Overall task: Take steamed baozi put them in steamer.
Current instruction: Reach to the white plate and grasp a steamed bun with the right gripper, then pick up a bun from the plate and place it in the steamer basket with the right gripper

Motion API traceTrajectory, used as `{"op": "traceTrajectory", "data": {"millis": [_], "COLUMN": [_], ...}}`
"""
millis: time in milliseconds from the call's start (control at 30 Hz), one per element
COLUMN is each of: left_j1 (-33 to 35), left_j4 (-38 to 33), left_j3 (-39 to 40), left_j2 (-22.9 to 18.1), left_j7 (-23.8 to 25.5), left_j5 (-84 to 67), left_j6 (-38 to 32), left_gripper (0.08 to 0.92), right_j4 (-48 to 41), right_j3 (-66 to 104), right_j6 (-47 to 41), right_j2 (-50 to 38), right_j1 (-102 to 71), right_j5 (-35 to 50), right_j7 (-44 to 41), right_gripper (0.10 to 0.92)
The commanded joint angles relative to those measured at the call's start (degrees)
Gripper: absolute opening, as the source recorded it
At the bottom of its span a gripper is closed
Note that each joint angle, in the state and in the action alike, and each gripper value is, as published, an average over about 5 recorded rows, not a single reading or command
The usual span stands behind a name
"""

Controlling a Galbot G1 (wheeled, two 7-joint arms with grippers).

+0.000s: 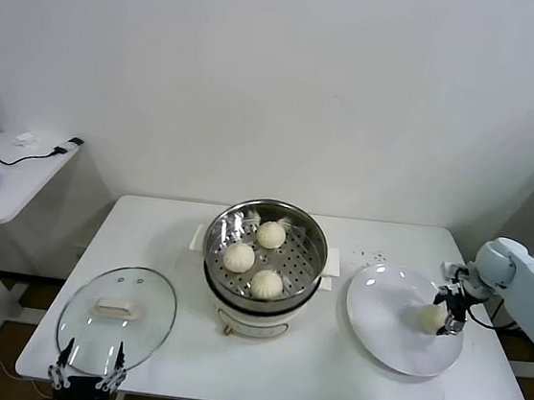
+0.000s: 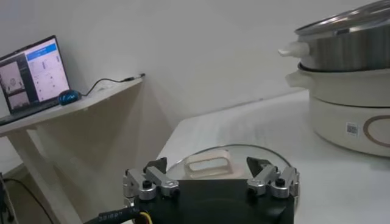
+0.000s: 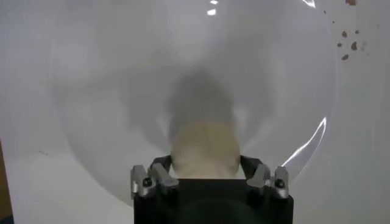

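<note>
Three baozi (image 1: 255, 256) already sit in the steamer (image 1: 309, 274), spaced on its perforated floor, apparently so that none presses on another; the fourth bun (image 1: 430, 317) lies on the plate (image 1: 379, 319), near its right side. The right gripper (image 1: 451, 315) is down at that bun with a finger on either side; in the right wrist view the bun (image 3: 204, 149) fills the gap between the fingers (image 3: 159, 173), and they seem to touch or nearly touch its flanks; whether the grip is firm cannot be told, so this reads as the moment of closing on the last bun. The left gripper (image 1: 86, 379) waits at the table's front edge by the glass lid (image 1: 117, 316), jaws spread wide and empty; the lid lies flat and well away from the pot, leaving the basket free to load.

The buns are pleated, cream-white domes, likely soft, so a light squeeze would suit them; the steamer is round, shiny steel on a white cooker base (image 1: 248, 321); the plate is flat, white and glossy; the table (image 1: 324, 380) is matte white.
</note>
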Motion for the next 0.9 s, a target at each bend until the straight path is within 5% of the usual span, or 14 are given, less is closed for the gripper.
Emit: {"op": "traceTrajectory", "data": {"millis": [33,400,633,900], "left_j1": [-0.02,0.19,0.24,0.34], "left_j4": [-0.10,-0.23,-0.42,-0.64], "left_j3": [0.07,0.09,0.65,1.49], "left_j2": [-0.08,-0.13,-0.25,-0.06], "left_j7": [0.01,0.00,0.07,0.28], "left_j5": [0.25,0.31,0.42,0.36], "left_j6": [0.02,-0.11,-0.21,-0.51], "left_gripper": [0.823,0.823,0.823,0.823], "right_j4": [-1.55,0.61,4.21,7.19], "right_j3": [0.85,-2.38,-18.93,-42.40], "right_j6": [0.16,-0.87,-4.52,-8.36], "right_j2": [1.24,-0.73,-0.51,10.24], "right_j1": [-0.65,2.22,21.42,48.12], "right_j5": [-0.83,3.98,19.86,43.37], "right_j7": [-0.52,-0.69,0.18,1.81], "right_gripper": [0.671,0.547,0.537,0.543]}}
